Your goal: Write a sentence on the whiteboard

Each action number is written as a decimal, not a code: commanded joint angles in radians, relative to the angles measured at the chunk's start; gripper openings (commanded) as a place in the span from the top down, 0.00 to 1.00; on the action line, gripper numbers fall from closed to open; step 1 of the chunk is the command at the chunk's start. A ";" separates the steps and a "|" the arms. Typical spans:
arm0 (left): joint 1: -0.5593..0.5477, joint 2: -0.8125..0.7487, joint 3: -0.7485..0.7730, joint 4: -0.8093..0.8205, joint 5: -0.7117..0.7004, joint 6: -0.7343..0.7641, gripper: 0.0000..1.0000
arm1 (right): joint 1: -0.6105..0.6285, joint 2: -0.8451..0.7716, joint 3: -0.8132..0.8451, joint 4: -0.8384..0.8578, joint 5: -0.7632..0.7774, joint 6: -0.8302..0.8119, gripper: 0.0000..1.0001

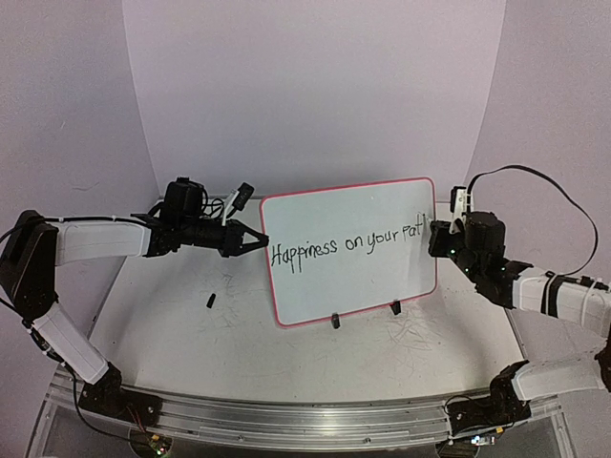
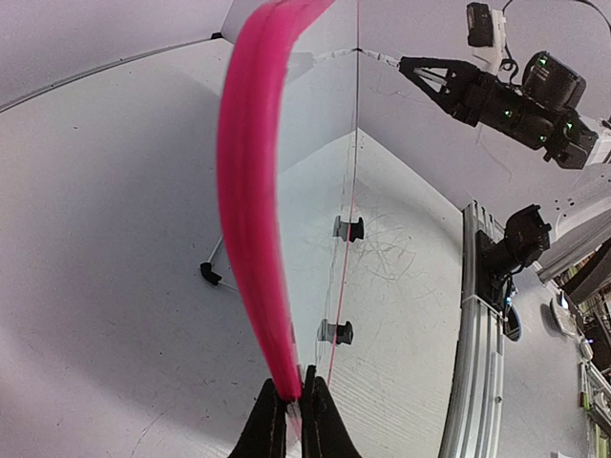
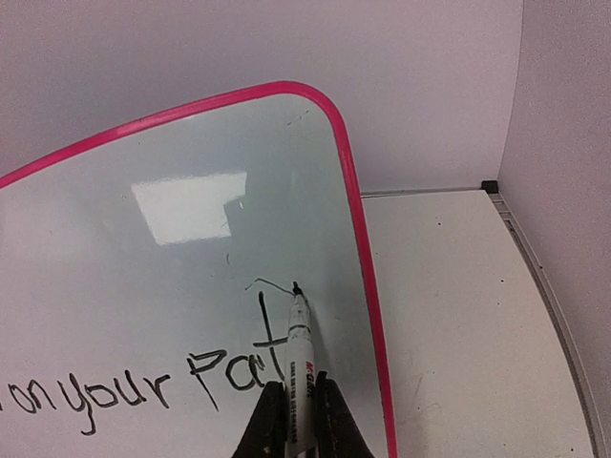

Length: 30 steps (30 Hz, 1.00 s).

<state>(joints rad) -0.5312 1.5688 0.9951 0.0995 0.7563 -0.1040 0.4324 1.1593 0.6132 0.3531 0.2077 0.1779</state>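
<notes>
Within the left hand [image 2: 294, 386] sits the whiteboard [image 1: 353, 286] rim.

On the whiteboard [image 1: 353, 286], the sentence [image 1: 348, 246] "Happiness on your pat" is written in black, ending just above the right fingers [image 3: 256, 434]. Red print on the marker [image 3: 299, 358] held between them cannot be read.

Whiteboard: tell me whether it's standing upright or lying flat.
Upright: the whiteboard stands on two black feet, left gripper pinching its edge.
</notes>
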 commanded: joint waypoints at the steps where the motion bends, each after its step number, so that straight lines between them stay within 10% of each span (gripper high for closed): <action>1: -0.021 -0.037 0.041 -0.024 0.025 0.044 1.00 | -0.005 0.005 0.022 0.001 0.002 0.009 1.00; 30: -0.024 -0.035 0.042 -0.028 0.024 0.047 1.00 | -0.006 -0.052 -0.088 -0.070 -0.056 0.083 1.00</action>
<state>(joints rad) -0.5337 1.5681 0.9955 0.0968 0.7563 -0.1043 0.4314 1.1229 0.5318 0.2957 0.1706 0.2419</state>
